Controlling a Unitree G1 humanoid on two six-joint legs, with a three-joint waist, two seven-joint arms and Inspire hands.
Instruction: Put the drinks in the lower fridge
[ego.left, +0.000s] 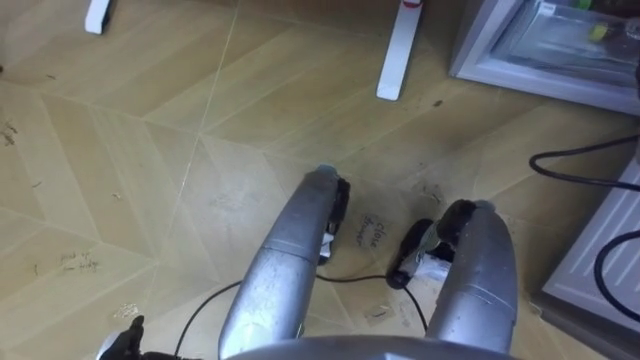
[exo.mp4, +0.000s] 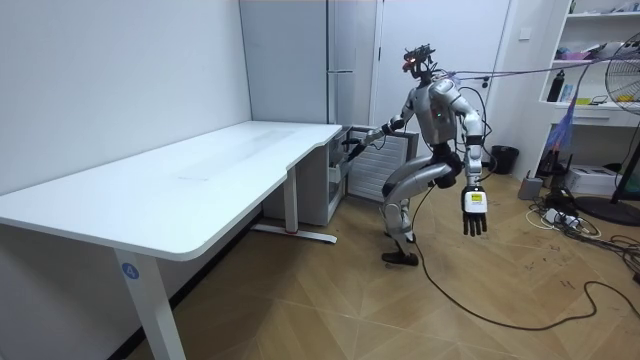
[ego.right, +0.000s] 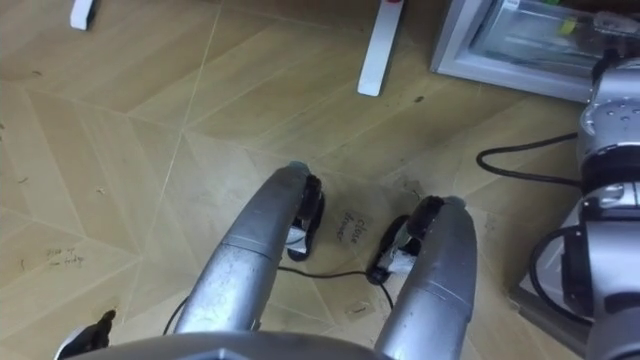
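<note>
Left hand (exo.mp4: 473, 210): hangs at side, fingers straight, empty; likely kept free for balance.
Right hand (exo.mp4: 352, 144): at lower fridge (ego.left: 478, 40), grip cannot tell.
Drinks: perhaps inside, beyond right hand; unclear.

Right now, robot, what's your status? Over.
Left hand hangs open, empty. Right hand out at the small grey lower fridge. White desk foot close beside it.

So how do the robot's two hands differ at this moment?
The left hand hangs low beside the thigh; the right hand is stretched out at waist height. The left hand is open and touches nothing; the right hand is up at the open fridge. Both are dark hands on silver arms.
</note>
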